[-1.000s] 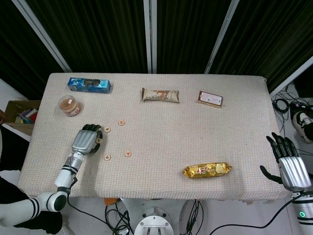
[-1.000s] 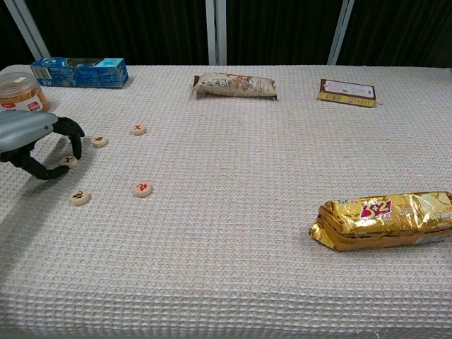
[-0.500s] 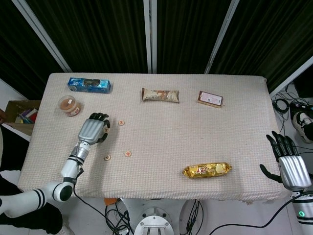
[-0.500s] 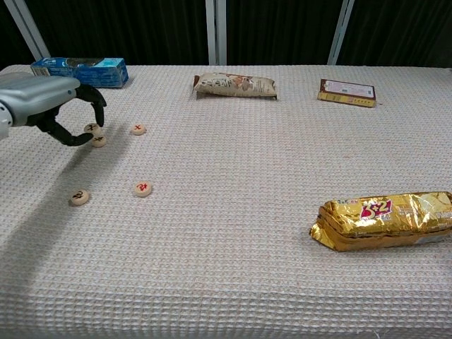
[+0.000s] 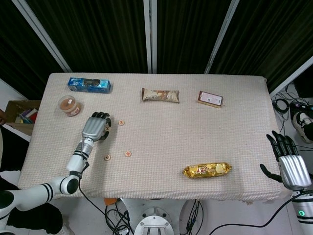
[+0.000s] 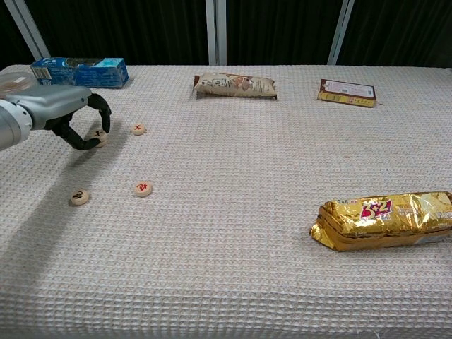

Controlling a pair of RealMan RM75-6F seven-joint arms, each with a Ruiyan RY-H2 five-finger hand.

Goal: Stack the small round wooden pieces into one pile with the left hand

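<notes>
My left hand [image 6: 67, 116] hovers low over the left part of the table, and its fingers [image 6: 104, 113] curl down around a small round wooden piece [image 6: 99, 135], pinching it against the thumb. That piece sits on top of another one, mostly hidden beneath it. Three more wooden pieces lie singly: one just to the right [image 6: 139, 129], and two nearer the front [image 6: 79, 196] [image 6: 143, 188]. In the head view the held piece shows at the left hand's fingertips. My right hand [image 5: 289, 164] hangs off the table's right front corner with fingers spread, holding nothing.
A blue box [image 6: 81, 71] and a round tub [image 5: 70, 105] stand behind the left hand. A snack bar [image 6: 234, 85] and a brown packet [image 6: 346, 92] lie along the far edge. A gold wrapper pack [image 6: 385, 220] lies front right.
The left hand picked one piece off the table, carried it back and right, and lowered it onto the piece there. The right hand has not moved.
</notes>
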